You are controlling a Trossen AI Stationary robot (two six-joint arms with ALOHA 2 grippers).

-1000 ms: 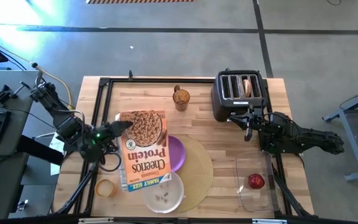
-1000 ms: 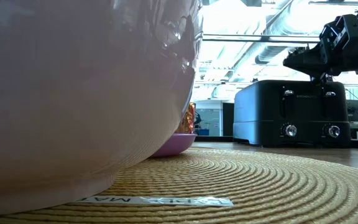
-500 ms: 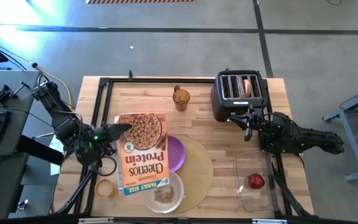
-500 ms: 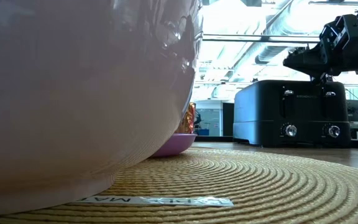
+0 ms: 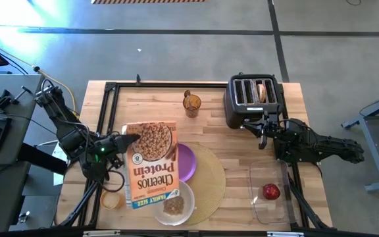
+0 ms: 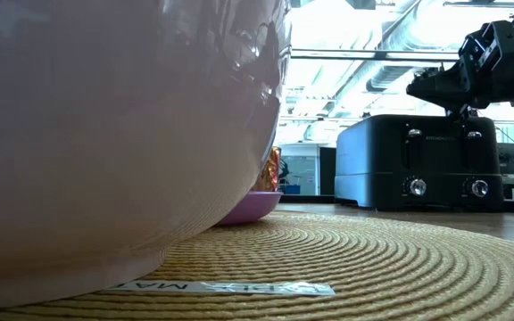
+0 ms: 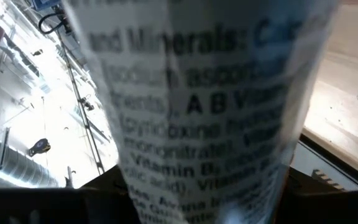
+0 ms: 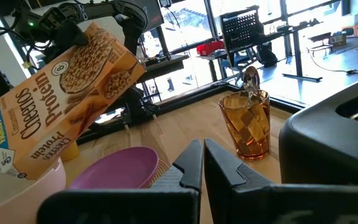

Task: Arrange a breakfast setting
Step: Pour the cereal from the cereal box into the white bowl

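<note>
My left gripper (image 5: 127, 140) is part open, holding an orange cereal box (image 5: 151, 164), tipped with its open end down over the white bowl (image 5: 174, 203). Brown cereal (image 5: 173, 206) lies in the bowl. The bowl and the purple plate (image 5: 187, 162) rest on the round tan mat (image 5: 209, 178). A bagel (image 5: 262, 91) sticks out of a slot of the black toaster (image 5: 251, 100). A red apple (image 5: 271, 191) lies in a clear tub. A spoon stands in an amber glass (image 5: 191, 103). My right gripper (image 5: 263, 135) is shut and empty in front of the toaster. My left gripper holds the cereal box by its raised closed end, at the narrow side panel (image 7: 210, 106) that faces the table's left. It comes level from the table's left. The box hangs tilted, clear of the table, its open end (image 5: 147, 197) low by the bowl's rim.
A small round yellow tub (image 5: 112, 199) sits near the table's front left corner. The clear tub (image 5: 268, 172) lies at the right front. The toaster and the amber glass (image 8: 247, 124) stand along the far side. Bare wood shows between the mat and the toaster.
Cereal has poured from the box into the bowl: a few pieces have grown into a brown heap. The box's low open end has swung a little toward the table's left edge while my left gripper kept its hold.
</note>
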